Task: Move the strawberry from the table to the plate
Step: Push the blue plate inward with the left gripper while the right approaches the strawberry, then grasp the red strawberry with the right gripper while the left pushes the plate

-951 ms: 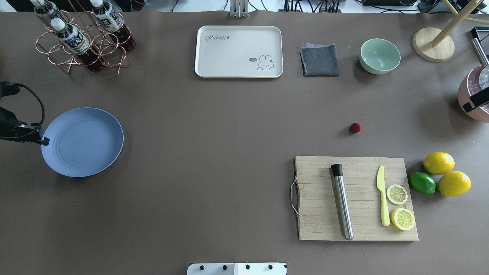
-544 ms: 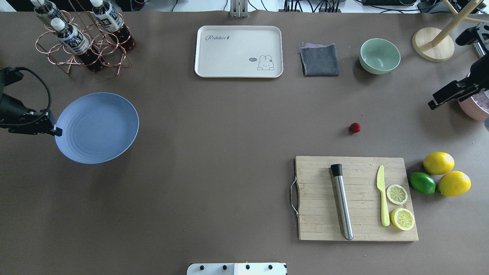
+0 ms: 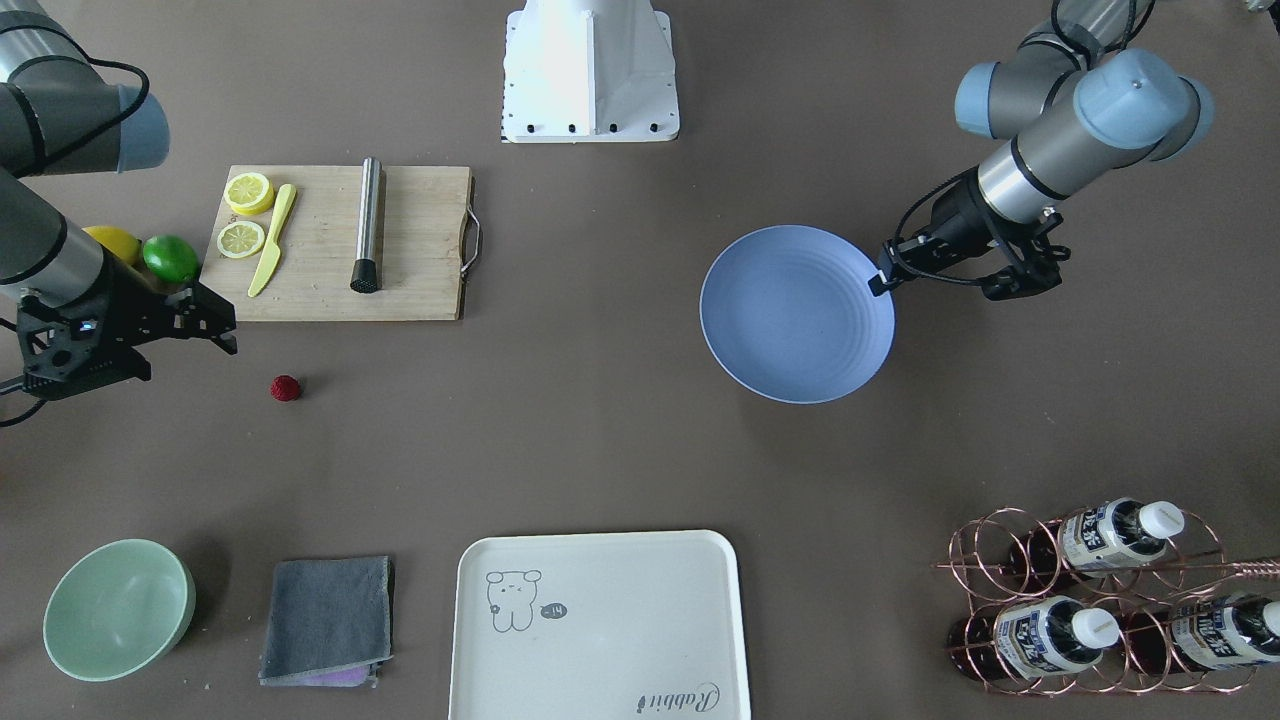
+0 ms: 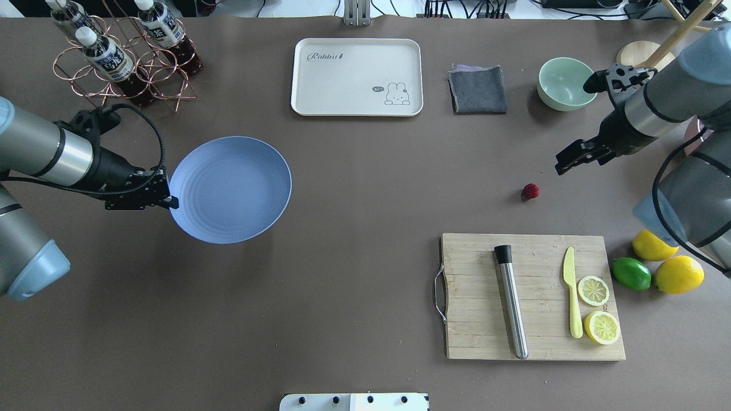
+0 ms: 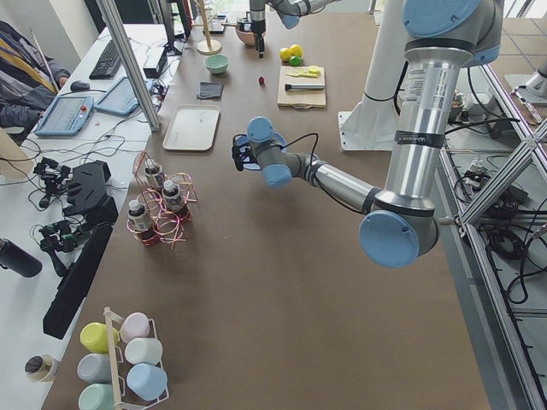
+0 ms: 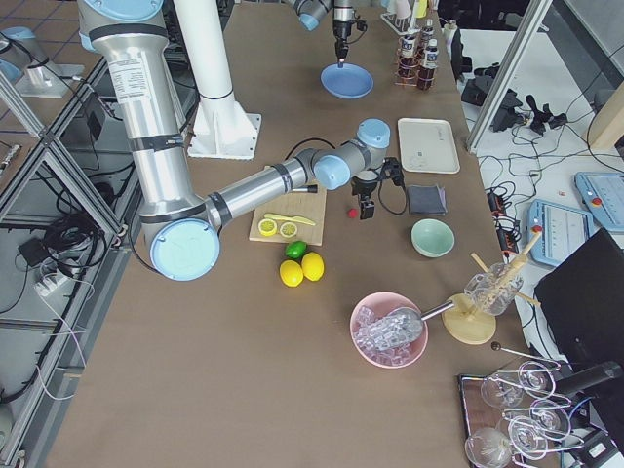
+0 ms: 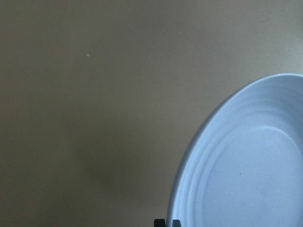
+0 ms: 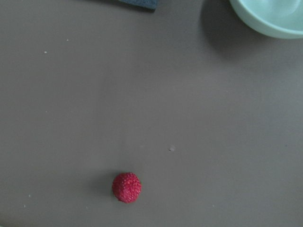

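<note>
Grey-brown table [image 4: 354, 274], matte, seen from behind the robot.

Nearest: one wooden cutting board [image 4: 474, 297], carrying one steel muddler [image 4: 511, 302], one yellow knife [image 4: 573, 297] and two lemon pieces [image 4: 593, 290]. Just beside the board's right edge: two whole lemons [image 4: 679, 274], one lime [image 4: 631, 273].

Mid-table: one strawberry [image 4: 531, 190] lay on the bare table just beyond the board's far edge, touching nothing. Right gripper [image 3: 228, 334] hung near it, off to the robot's right and clear of it. Its fingers looked spread apart in the front view, and none showed in its wrist camera, so I judged it wide and empty. That camera had the berry low and left of centre.

One light-blue plate [image 4: 228, 191] sat well apart on the left side. Left gripper [image 4: 170, 201] was clamped on its rim, and the shadow below suggested it was held off the table.

Farthest: one cream tray [image 4: 354, 74], one folded grey cloth [image 4: 478, 90], one mint-green bowl [image 4: 567, 83], one copper wire rack [image 4: 171, 91] with three bottles [image 4: 108, 57].

Handling, as judged: the berry was tiny, light and roundish, so likely to roll if nudged from one side. It was possibly soft, so a gentle close. The bumpy skin should give some grip. Best hold: straight down, one finger on each side of its widest middle.
</note>
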